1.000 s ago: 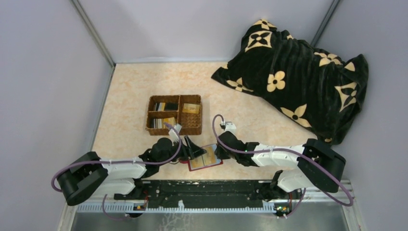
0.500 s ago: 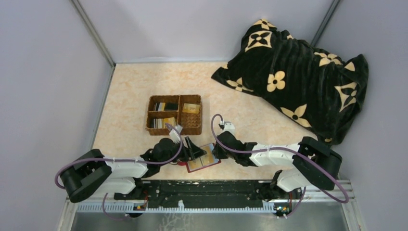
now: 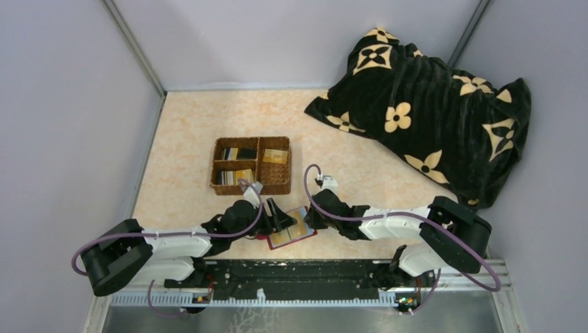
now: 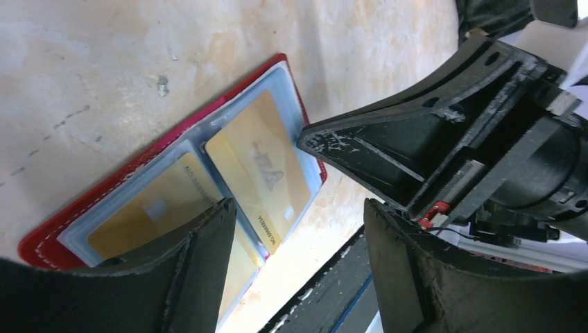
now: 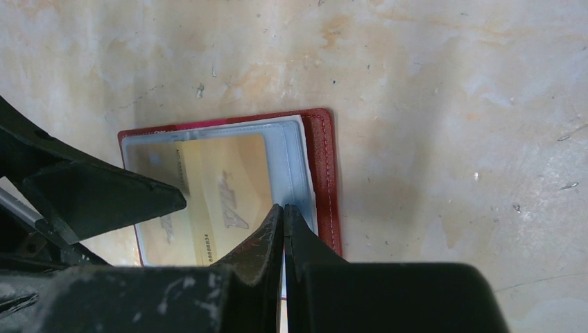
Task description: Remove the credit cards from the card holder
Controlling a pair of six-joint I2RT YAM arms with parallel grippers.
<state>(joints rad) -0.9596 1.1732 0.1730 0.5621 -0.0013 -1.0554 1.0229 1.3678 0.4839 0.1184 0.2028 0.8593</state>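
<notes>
From above, the red card holder (image 3: 295, 232) lies open on the mottled beige table (image 3: 194, 118), half hidden between the left hand (image 3: 281, 216) and the right hand (image 3: 310, 220). The woven basket (image 3: 277, 186) holds black and gold cards. The left wrist view shows spread black fingers (image 4: 208, 270) cutting off glossy gold cards (image 4: 267, 173) in clear sleeves. In the right wrist view, that hand's fingers are pressed together, tips at the sleeve edge; whether they pinch it is unclear.

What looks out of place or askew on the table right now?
Nothing looks spilled or damaged. The card holder lies open and skewed at the near edge, gold cards in its clear pockets. The only stray is a crumpled black flowered blanket heaped at the far right of the table.
</notes>
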